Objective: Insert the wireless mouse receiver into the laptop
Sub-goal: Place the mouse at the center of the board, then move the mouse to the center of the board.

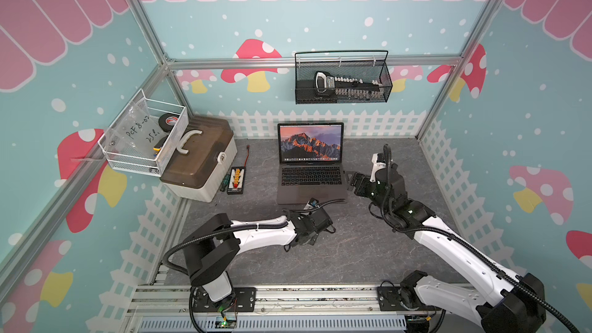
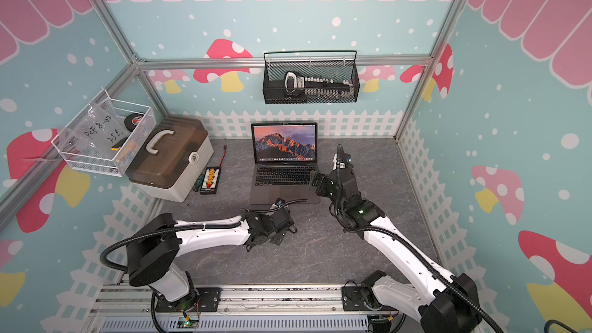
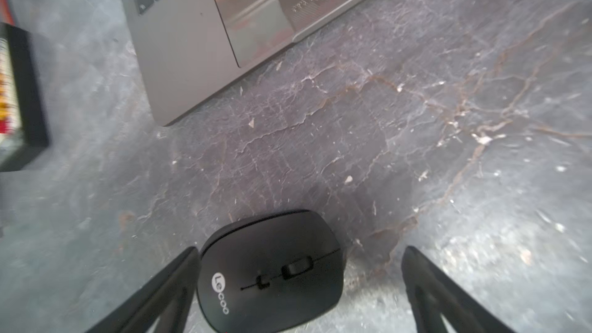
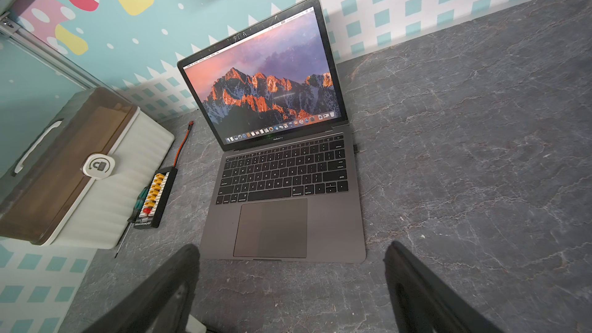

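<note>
A: Left claw [image 3: 301, 251] is spread wide, the wireless mouse [image 3: 272, 273] sitting loose on the table [image 3: 416, 123] against one finger. Right claw [image 4: 292, 246] is spread and empty too.
B: The wireless mouse receiver [image 4: 356, 148] looks plugged into the laptop [image 4: 336, 229], right edge. Reckon the right claw closes next, then opens again.

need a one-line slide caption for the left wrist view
Left gripper open astride the black wireless mouse on the grey marbled tabletop, with the laptop and its front corner beyond.
</note>
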Tool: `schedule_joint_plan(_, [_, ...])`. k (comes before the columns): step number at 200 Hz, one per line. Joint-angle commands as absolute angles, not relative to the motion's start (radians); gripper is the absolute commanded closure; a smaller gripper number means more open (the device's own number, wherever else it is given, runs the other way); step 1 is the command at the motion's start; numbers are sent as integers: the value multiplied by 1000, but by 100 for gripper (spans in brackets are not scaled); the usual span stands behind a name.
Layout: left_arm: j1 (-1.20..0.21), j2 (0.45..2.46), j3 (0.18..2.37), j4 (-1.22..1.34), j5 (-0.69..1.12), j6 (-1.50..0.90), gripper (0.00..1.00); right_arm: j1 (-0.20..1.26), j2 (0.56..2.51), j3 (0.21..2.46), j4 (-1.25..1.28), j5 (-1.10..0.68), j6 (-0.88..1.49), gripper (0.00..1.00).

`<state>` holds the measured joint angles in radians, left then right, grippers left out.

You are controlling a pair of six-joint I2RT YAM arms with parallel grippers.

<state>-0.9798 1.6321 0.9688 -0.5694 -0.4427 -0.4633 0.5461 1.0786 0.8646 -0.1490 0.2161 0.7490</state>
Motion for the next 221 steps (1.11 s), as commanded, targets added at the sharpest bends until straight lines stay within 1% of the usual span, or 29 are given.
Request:
schedule_joint_plan(1, [-880, 1540, 926, -441, -214, -432, 1, 539, 1074, 872, -133, 216, 746, 8])
schedule_joint_plan(24, [-756, 1510, 889, -387, -41, -466, 1, 538, 1070, 867, -133, 214, 752, 8])
schedule_joint_plan(47, [-671, 1511, 843, -329, 106, -517, 2, 538, 1062, 862, -133, 213, 752, 8])
schedule_joint_plan(57, [-649, 1516, 823, -307, 133, -539, 2, 538, 1059, 859, -134, 213, 755, 8])
schedule_joint_plan(70, [-641, 1531, 799, -291, 114, -569, 2, 538, 1056, 853, -134, 213, 758, 8])
schedule_joint_plan(97, [-641, 1575, 763, -250, 97, -626, 3, 538, 1049, 848, -135, 207, 763, 8])
schedule_joint_plan(109, [-642, 1582, 755, -258, 120, -656, 4, 538, 1045, 848, -135, 207, 763, 8])
schedule_joint_plan(132, [-661, 1535, 702, -282, 129, -759, 5, 538, 1034, 844, -142, 199, 743, 8])
schedule_joint_plan(154, [-710, 1484, 660, -315, 129, -859, 5, 538, 1035, 826, -151, 155, 683, 8])
schedule_joint_plan(185, [-795, 1481, 693, -370, 172, -900, 5, 539, 1061, 813, -298, 150, 655, 5])
schedule_joint_plan(203, [-819, 1499, 711, -362, 247, -926, 5, 538, 1068, 807, -413, 151, 657, 4])
schedule_joint_plan(221, [-848, 1529, 718, -281, 348, -966, 5, 538, 1059, 788, -509, 160, 680, 4])
